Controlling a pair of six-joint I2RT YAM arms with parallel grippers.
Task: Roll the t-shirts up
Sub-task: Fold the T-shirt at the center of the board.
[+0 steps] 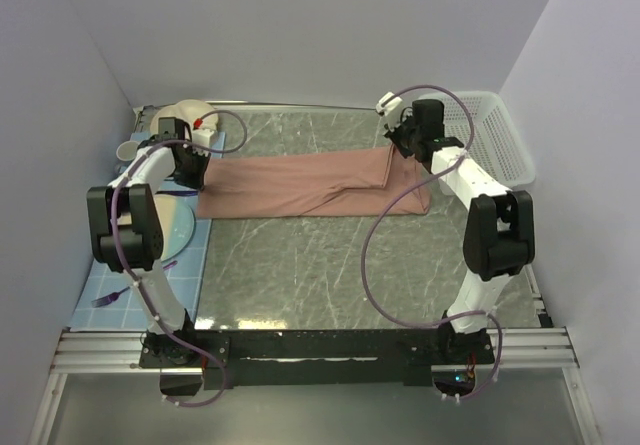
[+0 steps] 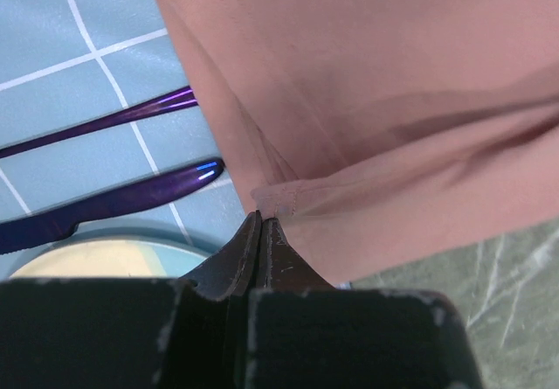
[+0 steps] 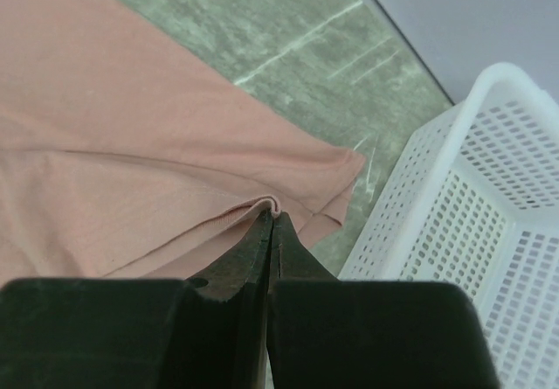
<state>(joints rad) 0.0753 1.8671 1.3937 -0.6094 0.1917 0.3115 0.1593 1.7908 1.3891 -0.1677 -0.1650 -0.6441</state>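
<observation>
The salmon-pink t-shirt (image 1: 310, 187) lies folded into a long band across the far part of the marble table, stretched between both grippers. Its chest print is hidden. My left gripper (image 1: 192, 170) is shut on the shirt's left end; in the left wrist view (image 2: 264, 218) its jaws pinch a fold of the shirt (image 2: 376, 100). My right gripper (image 1: 400, 145) is shut on the right end; in the right wrist view (image 3: 272, 214) its jaws pinch a folded edge of the shirt (image 3: 113, 135).
A white perforated basket (image 1: 495, 135) stands at the far right, close to the right gripper (image 3: 472, 205). A blue tiled mat (image 1: 135, 280) at the left holds a plate (image 1: 180, 227), purple cutlery (image 2: 113, 201), a cup and a bowl (image 1: 185, 115).
</observation>
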